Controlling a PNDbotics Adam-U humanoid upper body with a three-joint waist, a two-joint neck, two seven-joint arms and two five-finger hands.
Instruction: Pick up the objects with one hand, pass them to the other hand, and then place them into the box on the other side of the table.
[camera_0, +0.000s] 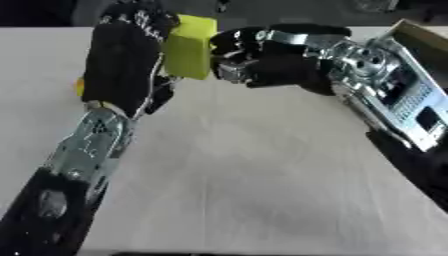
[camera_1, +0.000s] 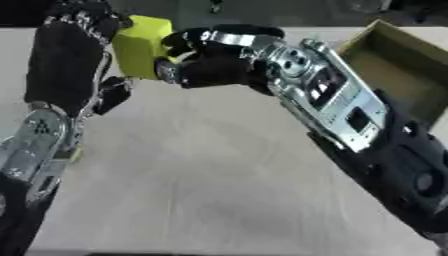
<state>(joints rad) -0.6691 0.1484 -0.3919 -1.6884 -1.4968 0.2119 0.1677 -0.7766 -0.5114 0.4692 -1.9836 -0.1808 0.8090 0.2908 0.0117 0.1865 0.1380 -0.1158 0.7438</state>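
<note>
The block (camera_0: 188, 47) sits between both hands, box (camera_1: 404, 75) far right.

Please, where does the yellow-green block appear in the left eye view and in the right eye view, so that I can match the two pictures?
Left eye view: the yellow-green block is at the top, left of centre, between the left hand and the right hand.
Right eye view: the same block sits nearer the upper left corner, again between the two hands.
Shared landmark: the cardboard box at the right edge, shown more fully in the right eye view.
</note>
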